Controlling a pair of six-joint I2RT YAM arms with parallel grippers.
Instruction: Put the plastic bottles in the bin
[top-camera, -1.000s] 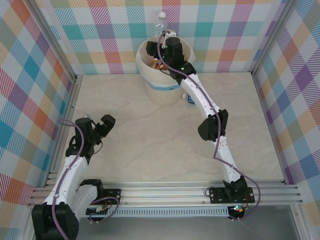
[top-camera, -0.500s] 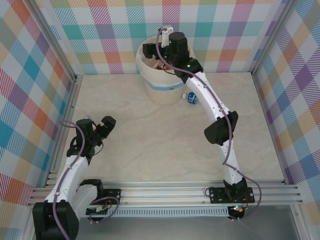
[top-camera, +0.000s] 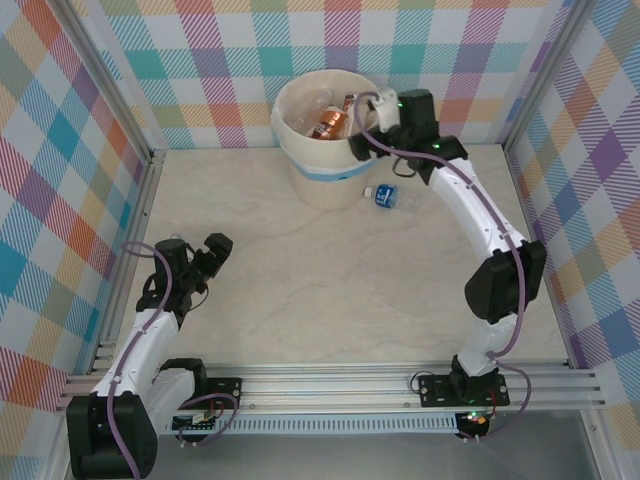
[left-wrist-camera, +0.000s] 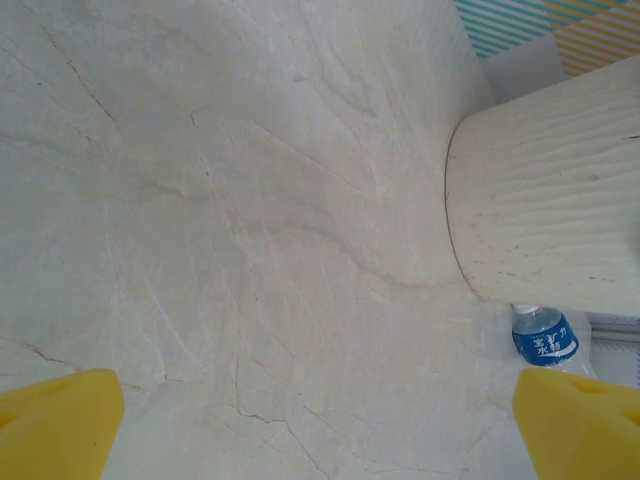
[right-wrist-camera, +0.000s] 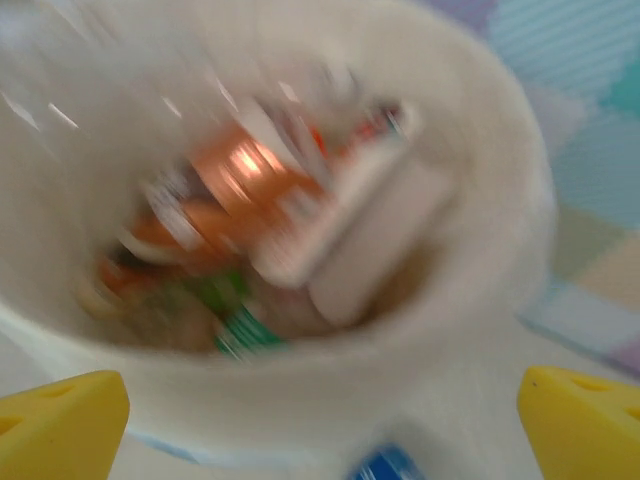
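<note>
From above, a clear, blue-labelled plastic bottle (top-camera: 392, 197) lies on its side, lengthwise left-to-right, just right of the round cream-white bin (top-camera: 318, 185), near the empty, spread-jawed right gripper (top-camera: 368, 125). Left wrist: left gripper (left-wrist-camera: 320, 420) spread, empty, bottle well ahead. Right wrist: jaws wide over the blurred bin.

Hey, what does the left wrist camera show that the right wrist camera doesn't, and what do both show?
Left wrist, not right wrist: a broad stretch of bare table and the white cap of the blue-labelled bottle lying beside the bin. Right wrist, not left wrist: a blurred look into the bin at the heap of bottles. Both: the bin, open jaws on the left gripper and the right gripper, and perhaps that bottle's blue label.
</note>
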